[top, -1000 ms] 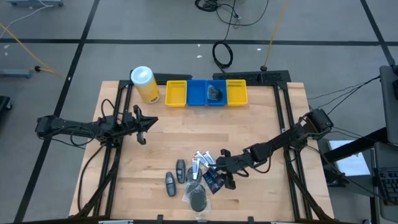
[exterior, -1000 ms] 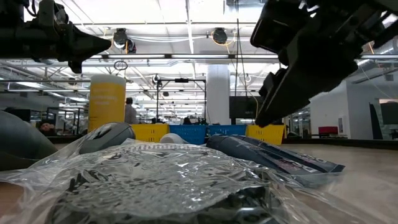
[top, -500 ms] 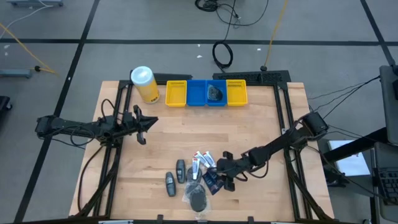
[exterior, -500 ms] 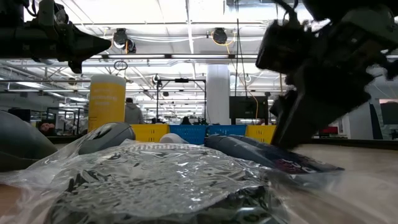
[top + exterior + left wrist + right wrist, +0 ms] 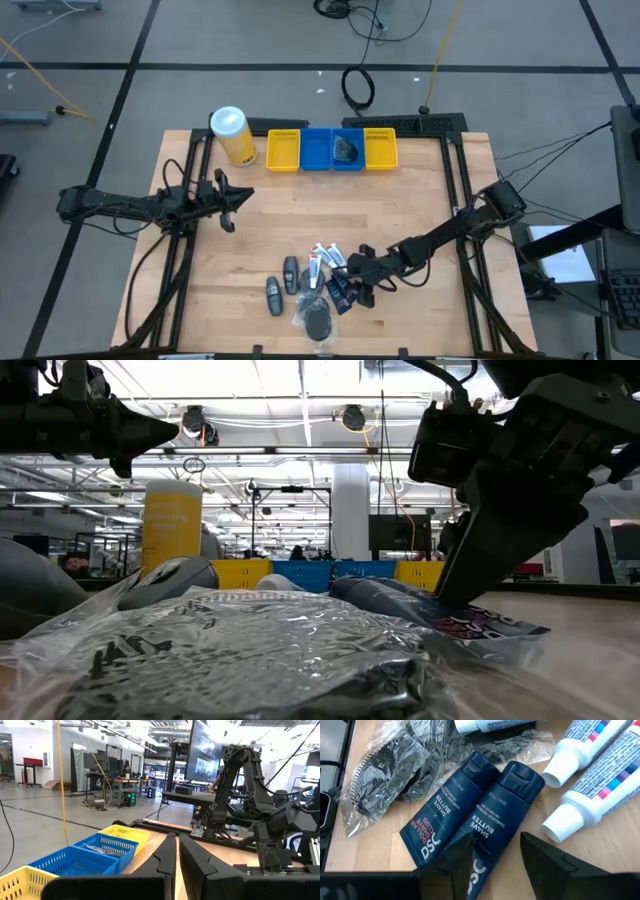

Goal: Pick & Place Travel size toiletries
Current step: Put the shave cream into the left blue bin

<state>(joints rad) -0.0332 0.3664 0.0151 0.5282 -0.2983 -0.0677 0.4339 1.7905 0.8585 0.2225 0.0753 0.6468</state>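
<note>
Right pincer (image 5: pixel 492 852) is partly open over the two dark blue tubes (image 5: pixel 470 820), holding nothing. Left pincer (image 5: pixel 228 204) is pinched closed and empty, far left above the tabletop (image 5: pixel 300 220).

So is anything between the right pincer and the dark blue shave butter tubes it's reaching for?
Nothing visible. The right pincer hangs open directly over the two shave butter tubes, one finger already over the nearer tube. The white tubes lie to one side and the bagged black puff to the other.
</note>
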